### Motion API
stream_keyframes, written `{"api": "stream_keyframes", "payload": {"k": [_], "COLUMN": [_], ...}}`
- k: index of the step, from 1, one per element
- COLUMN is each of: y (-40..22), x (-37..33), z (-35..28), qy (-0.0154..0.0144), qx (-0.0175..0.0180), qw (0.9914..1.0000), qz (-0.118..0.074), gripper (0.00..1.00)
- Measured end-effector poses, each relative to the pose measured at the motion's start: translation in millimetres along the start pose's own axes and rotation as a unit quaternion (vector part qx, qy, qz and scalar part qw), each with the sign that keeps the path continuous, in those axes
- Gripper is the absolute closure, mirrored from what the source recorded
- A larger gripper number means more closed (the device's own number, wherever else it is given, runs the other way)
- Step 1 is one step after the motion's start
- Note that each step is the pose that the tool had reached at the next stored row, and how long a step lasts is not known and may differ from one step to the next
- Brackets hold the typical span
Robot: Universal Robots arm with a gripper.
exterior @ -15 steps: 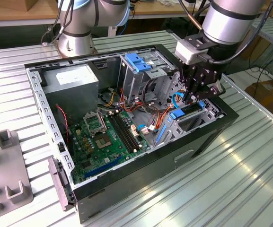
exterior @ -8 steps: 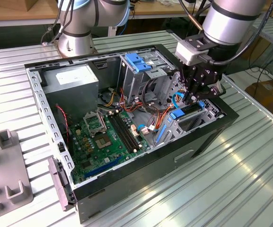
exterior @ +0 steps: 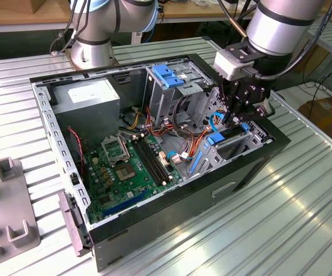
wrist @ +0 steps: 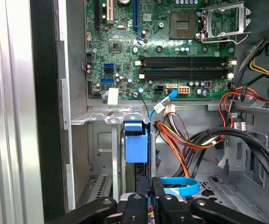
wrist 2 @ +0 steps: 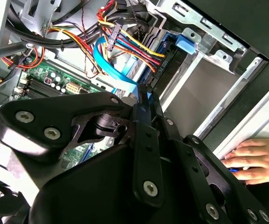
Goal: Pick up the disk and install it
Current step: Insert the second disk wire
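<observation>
The disk [exterior: 232, 136] stands on edge in the drive bay at the open computer case's corner on the exterior view's right, with blue rails on both sides. In the first wrist view its blue end tab [wrist: 135, 143] sits in the bay slot, and in the second wrist view the disk [wrist 2: 168, 71] lies dark behind the cables. My gripper [exterior: 230, 122] hangs directly over it. The black fingers [wrist: 158, 198] are close together, narrower than the disk, with their tips at its upper edge. I cannot tell whether they touch it.
Inside the case [exterior: 171, 207] are the green motherboard [exterior: 125, 167], a grey box with a white sticker [exterior: 88, 98], a metal cage with a blue handle [exterior: 168, 75] and bundles of cables [wrist: 190, 140]. A person's hand [wrist 2: 251, 158] rests beside the case. A grey fixture [exterior: 4, 201] lies on the slatted table.
</observation>
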State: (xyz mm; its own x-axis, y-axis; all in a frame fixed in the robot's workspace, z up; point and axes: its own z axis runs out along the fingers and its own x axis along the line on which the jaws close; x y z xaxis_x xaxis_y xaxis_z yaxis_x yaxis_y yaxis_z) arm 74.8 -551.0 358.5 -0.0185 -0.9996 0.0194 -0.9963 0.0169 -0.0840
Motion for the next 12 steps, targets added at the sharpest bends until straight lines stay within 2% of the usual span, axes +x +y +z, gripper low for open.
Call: {"api": "stream_keyframes", "payload": {"k": [2, 3, 8, 9, 11, 12], "y": [0.0, 0.1, 0.0, 0.0, 0.0, 0.3], "x": [0.3, 0.8, 4.5, 6.5, 7.7, 7.9], "z": [0.1, 0.2, 0.9, 1.3, 1.5, 1.4], "qy": [-0.0005, -0.0017, -0.0094, -0.0118, -0.0141, -0.015], "qx": [0.0001, 0.0001, 0.0005, 0.0009, 0.0039, 0.0068], "qw": [1.0, 1.0, 0.99995, 0.99993, 0.99989, 0.99986], "qz": [0.0, 0.0, 0.001, 0.001, 0.001, 0.001], "gripper": [0.84, 0.84, 0.84, 0.84, 0.84, 0.84]}}
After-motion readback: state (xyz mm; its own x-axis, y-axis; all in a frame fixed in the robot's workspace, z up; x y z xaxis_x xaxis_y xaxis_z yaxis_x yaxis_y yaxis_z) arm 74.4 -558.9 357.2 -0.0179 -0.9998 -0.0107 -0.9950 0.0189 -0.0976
